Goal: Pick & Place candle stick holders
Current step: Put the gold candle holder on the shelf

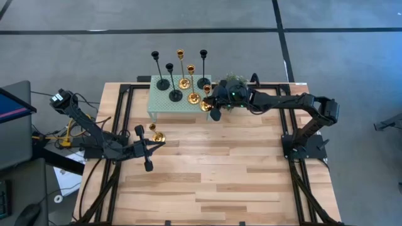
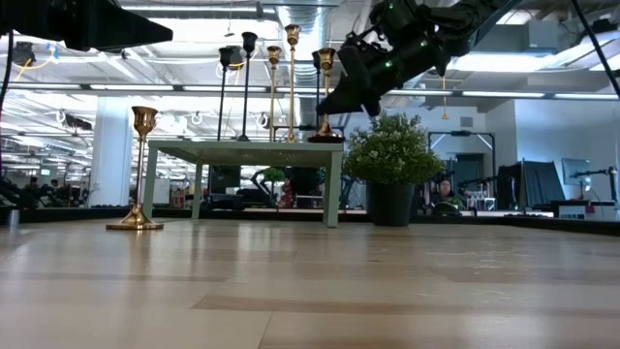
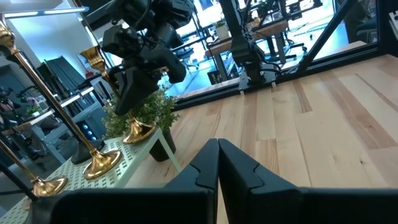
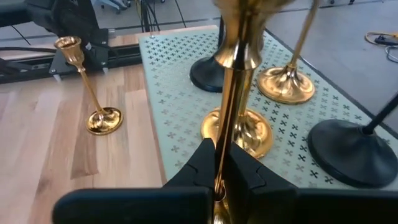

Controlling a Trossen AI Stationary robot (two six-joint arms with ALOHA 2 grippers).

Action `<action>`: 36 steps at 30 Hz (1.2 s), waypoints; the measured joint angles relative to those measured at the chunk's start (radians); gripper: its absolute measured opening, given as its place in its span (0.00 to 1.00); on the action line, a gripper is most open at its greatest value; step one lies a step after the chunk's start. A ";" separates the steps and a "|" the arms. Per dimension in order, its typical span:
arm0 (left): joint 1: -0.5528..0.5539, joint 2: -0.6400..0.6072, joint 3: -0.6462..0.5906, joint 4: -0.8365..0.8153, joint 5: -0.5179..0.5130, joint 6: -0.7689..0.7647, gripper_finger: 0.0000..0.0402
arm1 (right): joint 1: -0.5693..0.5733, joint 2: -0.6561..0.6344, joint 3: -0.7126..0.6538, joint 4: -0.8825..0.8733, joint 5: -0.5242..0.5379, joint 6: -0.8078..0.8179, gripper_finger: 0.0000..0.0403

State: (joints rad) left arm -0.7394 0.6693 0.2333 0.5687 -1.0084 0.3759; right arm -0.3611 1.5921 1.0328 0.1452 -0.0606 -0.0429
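Seven holders in all: six on the mint-green table (image 1: 157,103) at the far edge, one gold holder (image 1: 155,132) standing alone down on the wood tabletop (image 1: 239,169) just in front of it. My right gripper (image 4: 219,163) is clenched on the thin stem of another gold holder (image 1: 206,98) at the table's near right corner; wrist view shows the stem running straight up between the fingers, so long axis is vertical and the grip sits low on it, w/ its base (image 4: 237,130) on the mesh just beyond. From the low view I can't tell if that base is touching the mesh or just clear of it. Next move, I reckon, hinges on this: stem is upright, drop zone on the wood lies toward the near-left of the claw, so lift straight up first, then carry over the table's edge. Obstacles: the potted plant (image 2: 391,153) is right beside the right wrist, and the neighbouring gold base (image 4: 285,83) and black bases (image 4: 348,148) crowd close, so any sideways drag before clearing could tip them. Tall thin stem, small grip, so prob. swings if I move fast. Left gripper (image 3: 217,163) is fully closed w/ nothing in it, hovering over the wood near the lone gold one, well apart from the mesh table; right arm is clearly the nearer one for this job.
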 joint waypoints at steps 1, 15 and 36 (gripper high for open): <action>0.000 0.000 0.000 0.000 0.000 0.000 0.02 | -0.003 0.000 0.000 -0.003 0.000 0.000 0.00; 0.000 0.000 0.000 0.000 0.000 0.000 0.02 | -0.021 0.000 0.000 -0.002 -0.022 0.022 0.00; 0.000 0.000 0.000 0.016 0.000 0.001 0.02 | 0.067 0.001 0.057 0.076 -0.154 0.017 0.00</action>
State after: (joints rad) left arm -0.7395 0.6693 0.2333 0.5849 -1.0088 0.3766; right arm -0.2945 1.5928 1.0896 0.2207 -0.2142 -0.0260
